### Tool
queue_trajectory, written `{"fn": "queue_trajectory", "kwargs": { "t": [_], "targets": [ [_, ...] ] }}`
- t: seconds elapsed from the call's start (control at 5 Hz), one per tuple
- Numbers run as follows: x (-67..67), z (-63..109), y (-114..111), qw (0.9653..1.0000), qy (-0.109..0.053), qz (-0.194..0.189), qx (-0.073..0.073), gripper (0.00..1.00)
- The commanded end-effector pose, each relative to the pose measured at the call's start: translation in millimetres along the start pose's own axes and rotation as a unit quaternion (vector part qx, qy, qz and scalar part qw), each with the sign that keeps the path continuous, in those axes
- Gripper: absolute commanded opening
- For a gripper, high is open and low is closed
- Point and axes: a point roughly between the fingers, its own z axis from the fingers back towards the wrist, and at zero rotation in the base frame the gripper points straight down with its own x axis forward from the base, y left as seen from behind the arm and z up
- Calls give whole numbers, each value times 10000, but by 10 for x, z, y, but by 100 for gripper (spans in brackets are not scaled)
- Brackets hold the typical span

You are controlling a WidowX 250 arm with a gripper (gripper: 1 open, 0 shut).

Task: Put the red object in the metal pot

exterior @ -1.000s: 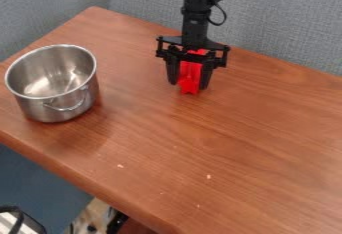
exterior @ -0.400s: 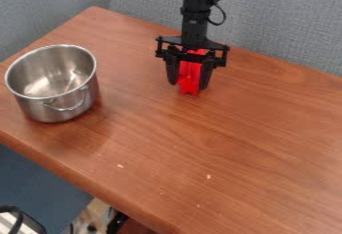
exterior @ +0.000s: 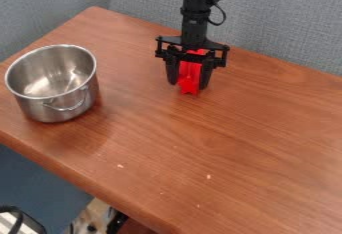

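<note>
- Red object (exterior: 191, 76) stands on end on the wooden table (exterior: 201, 148), its long axis upright, at the far side of the table, to the right of the metal pot (exterior: 52, 81) and well apart from it.
- Nearest to the camera, in front of the metal pot, only bare brown wood with a few pale specks shows; below the table edge there is a dark floor with something small and light that I cannot identify.
- The metal pot sits near the left edge of the table, open side up, and nothing is visible inside it.
- The gripper (exterior: 191, 74) points straight down over the red object, with its black fingers narrow and closed on both sides of it; the block is held directly between the jaws, not beside them.
- I judge that the grasp is done and the lift is not yet done, because the bottom of the block seems to touch the wood.
- The coming move, in my judgement, goes up and then left and nearer, toward the metal pot.
- Beyond the metal pot and the arm there is a grey-blue wall.
</note>
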Motion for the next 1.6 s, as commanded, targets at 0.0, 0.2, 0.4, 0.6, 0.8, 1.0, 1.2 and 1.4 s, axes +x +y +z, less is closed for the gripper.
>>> {"fn": "queue_trajectory", "kwargs": {
  "t": [0.0, 0.2, 0.4, 0.6, 0.8, 1.0, 1.2, 1.4],
  "targets": [
    [43, 231, 69, 9994, -306, 100, -96, 0],
    [44, 241, 71, 9994, -311, 96, -98, 0],
    [45, 252, 73, 9994, -317, 90, -100, 0],
    [46, 264, 74, 9994, -323, 85, -102, 0],
    [44, 275, 72, 9994, -328, 78, -100, 0],
    [42, 288, 71, 9994, -334, 71, -98, 0],
    [40, 301, 69, 9994, -339, 64, -96, 0],
    [36, 317, 67, 9993, -347, 54, -93, 0]
  ]
}}
